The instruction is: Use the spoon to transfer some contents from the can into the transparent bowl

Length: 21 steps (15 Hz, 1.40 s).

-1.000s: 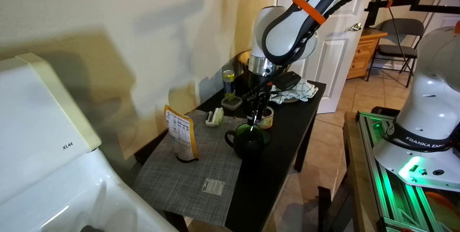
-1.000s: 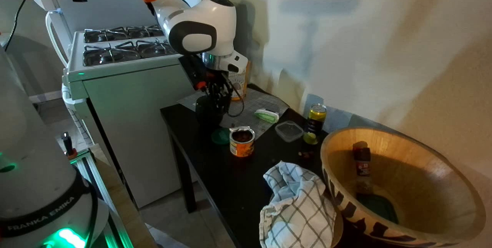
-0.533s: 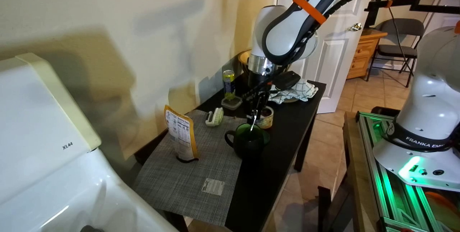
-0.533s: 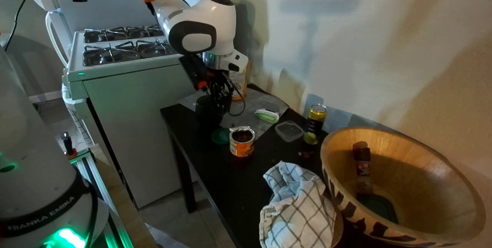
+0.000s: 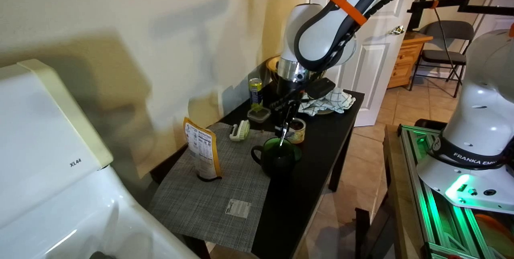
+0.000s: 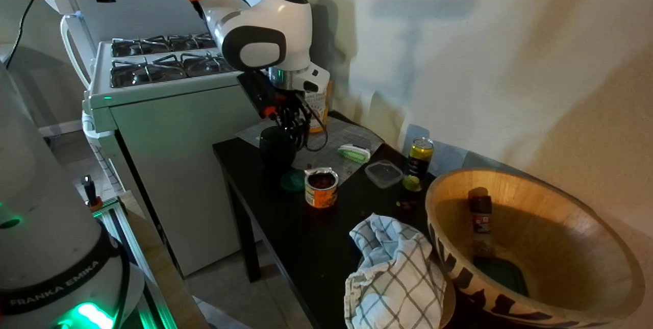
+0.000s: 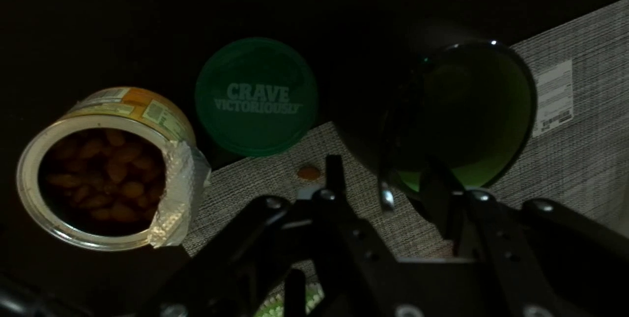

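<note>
The metal spoon [image 5: 282, 137] stands in the dark green mug [image 5: 276, 162], at the edge of the woven placemat [image 5: 213, 213] facing the free long edge of the table [image 5: 287, 211]. Its long axis is steep, slightly tilted, handle up; the bowl end, hidden, presumably points down. It should prove light, stiff and slippery, best pinched high. The gripper [image 7: 385, 173], parted wide, straddles the handle, holding nothing.
</note>
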Tool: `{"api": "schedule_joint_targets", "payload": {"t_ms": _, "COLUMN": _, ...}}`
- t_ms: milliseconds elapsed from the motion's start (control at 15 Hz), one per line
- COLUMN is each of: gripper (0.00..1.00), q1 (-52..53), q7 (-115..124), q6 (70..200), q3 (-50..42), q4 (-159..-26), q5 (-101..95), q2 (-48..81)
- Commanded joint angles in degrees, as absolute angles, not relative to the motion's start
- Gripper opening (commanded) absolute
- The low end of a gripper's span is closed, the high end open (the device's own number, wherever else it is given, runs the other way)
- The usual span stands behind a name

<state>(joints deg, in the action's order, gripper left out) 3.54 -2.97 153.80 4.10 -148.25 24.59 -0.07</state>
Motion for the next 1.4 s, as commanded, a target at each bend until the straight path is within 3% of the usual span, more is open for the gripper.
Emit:
{"api": "schedule_joint_targets", "payload": {"t_ms": 0, "gripper": 0.44, "q1": 4.0, "q7": -4.1, "q6": 154.3, "q3": 4.3, "q4": -150.5, "q5": 26.0, "q2": -1.9}}
{"api": "schedule_joint_targets", "payload": {"t_ms": 333, "gripper": 0.38, "q1": 4.2, "q7": -4.5, "q6": 154.9, "q3": 4.3, "q4": -151.2, "q5": 26.7, "q2": -2.3}}
{"api": "schedule_joint_targets", "payload": {"t_ms": 400, "gripper": 0.22, "q1": 4.2, "q7": -4.6, "q6": 155.1, "q3": 4.3, "q4": -151.2, "q5": 26.8, "q2": -2.3}}
{"api": "schedule_joint_targets", "payload": {"t_ms": 467, "gripper": 0.14, "q1": 4.2, "q7": -4.5, "q6": 155.1, "q3": 4.3, "q4": -151.1, "q5": 26.7, "q2": -2.2}}
{"api": "schedule_joint_targets", "payload": {"t_ms": 533, "gripper": 0.13, "q1": 4.2, "q7": -4.4, "q6": 155.2, "q3": 4.3, "q4": -151.1, "q5": 26.5, "q2": -2.1}}
{"api": "schedule_joint_targets", "payload": {"t_ms": 667, "gripper": 0.0, "q1": 4.2, "q7": -4.1, "q6": 155.3, "q3": 4.3, "q4": -151.1, "q5": 26.0, "q2": -2.2}}
{"api": "schedule_joint_targets", "payload": {"t_ms": 1333, "gripper": 0.02, "q1": 5.4, "q7": -0.8, "q6": 146.7, "q3": 5.3, "q4": -152.4, "q5": 15.3, "q2": -10.6}}
